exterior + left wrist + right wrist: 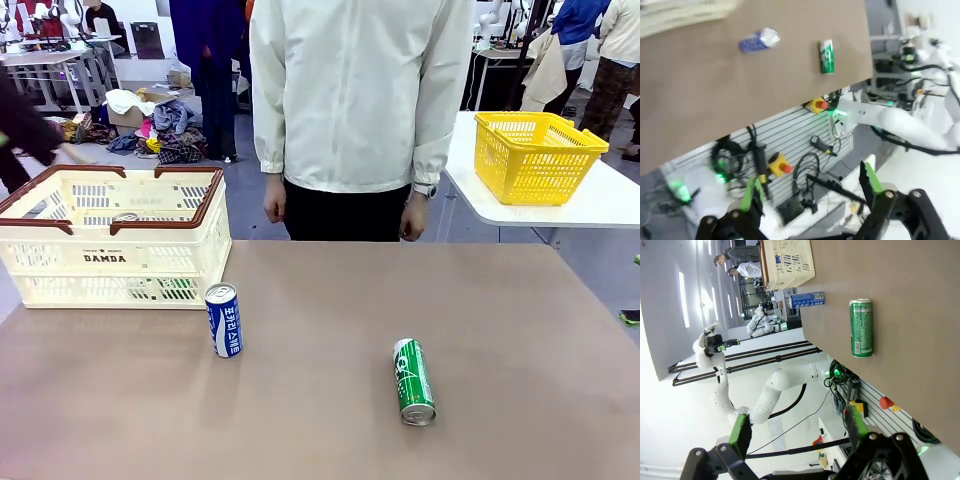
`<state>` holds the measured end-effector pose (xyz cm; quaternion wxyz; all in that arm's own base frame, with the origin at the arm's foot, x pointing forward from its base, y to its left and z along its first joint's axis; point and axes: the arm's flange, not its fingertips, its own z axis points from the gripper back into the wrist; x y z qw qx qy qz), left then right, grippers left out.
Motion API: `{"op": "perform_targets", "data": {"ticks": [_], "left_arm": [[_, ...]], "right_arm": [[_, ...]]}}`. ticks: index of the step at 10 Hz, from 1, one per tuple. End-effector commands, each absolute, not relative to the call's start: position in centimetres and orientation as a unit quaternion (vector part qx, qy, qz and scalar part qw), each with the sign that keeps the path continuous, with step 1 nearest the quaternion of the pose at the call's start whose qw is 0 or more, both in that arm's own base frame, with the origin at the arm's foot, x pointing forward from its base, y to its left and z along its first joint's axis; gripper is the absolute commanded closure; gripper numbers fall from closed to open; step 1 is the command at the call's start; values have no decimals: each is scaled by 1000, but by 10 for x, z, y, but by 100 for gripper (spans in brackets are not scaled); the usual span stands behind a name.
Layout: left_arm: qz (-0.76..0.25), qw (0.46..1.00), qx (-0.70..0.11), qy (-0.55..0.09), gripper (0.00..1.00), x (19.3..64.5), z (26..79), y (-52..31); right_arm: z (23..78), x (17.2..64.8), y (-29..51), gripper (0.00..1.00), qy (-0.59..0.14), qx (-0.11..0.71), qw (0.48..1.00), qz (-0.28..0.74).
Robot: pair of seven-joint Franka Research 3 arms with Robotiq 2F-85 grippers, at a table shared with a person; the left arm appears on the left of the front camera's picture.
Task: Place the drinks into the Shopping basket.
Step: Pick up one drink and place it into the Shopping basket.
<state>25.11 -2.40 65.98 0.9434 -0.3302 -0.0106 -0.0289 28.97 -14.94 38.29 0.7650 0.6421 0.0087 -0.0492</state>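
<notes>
Brown surface (320, 430) from the front: we see the blue-and-white can (224, 320) upright just beside the near right corner of the cream Shopping basket (105, 258), and the green can (413, 381) lying on its side, well apart to the right. From the left wrist we see the left fingers (871, 181) spread open and empty, off the surface's edge. From the right wrist we find the right fingers (855, 424) open too, holding nothing, the green can nearer than the blue.
</notes>
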Motion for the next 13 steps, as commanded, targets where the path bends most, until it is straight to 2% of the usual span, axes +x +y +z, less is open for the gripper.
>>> {"op": "perform_targets", "data": {"ticks": [1,2,4,5,6,8,9,11,12,13], "left_arm": [[-18,959,-283,16,0,275,645,-121],[-7,976,-216,10,0,285,626,-178],[-53,988,-143,-4,0,290,579,-280],[-89,986,-142,-15,0,285,550,-320],[-80,984,-151,-50,0,283,524,-356],[-14,980,-186,-67,0,283,485,-416],[12,980,-178,-86,0,281,465,-438],[6,983,-167,-81,0,273,424,-488],[-4,980,-170,-104,0,270,410,-509],[-41,982,-156,-100,0,268,395,-525]], "right_arm": [[388,289,-151,0,16,642,765,-53],[388,289,-151,0,16,642,765,-53],[388,289,-151,0,16,642,765,-53],[388,289,-151,0,16,642,765,-53],[388,289,-151,0,16,642,765,-53],[388,289,-151,0,16,642,765,-53],[388,289,-151,0,16,642,765,-53],[388,289,-151,0,16,642,765,-53],[388,289,-151,0,16,642,765,-53],[388,289,-151,0,16,642,765,-53]]}}
